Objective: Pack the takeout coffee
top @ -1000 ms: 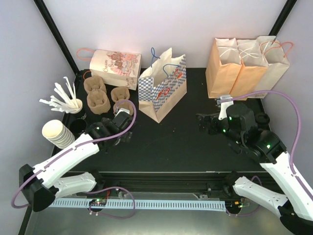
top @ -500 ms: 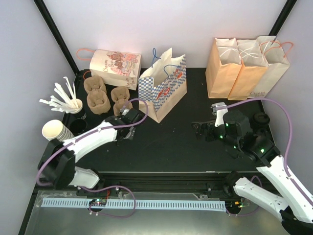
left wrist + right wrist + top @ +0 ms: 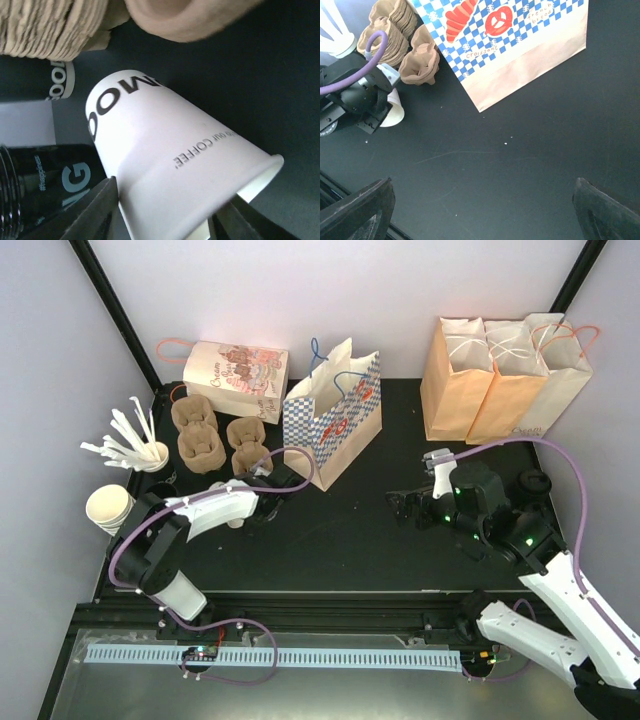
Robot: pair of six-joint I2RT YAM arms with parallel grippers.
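The left gripper clamps a printed white coffee cup, tipped on its side without a lid, beside the brown pulp carriers. The left wrist view alone shows its lettering; overhead the cup is mostly hidden. The right gripper hovers with fingers spread wide over bare black table. Farther back stand the checkered bag and three tan bags, contents unseen.

White cup: "OUR COFFEE". Checkered bag: "croissant", "french bread". Rest of print unreadable.
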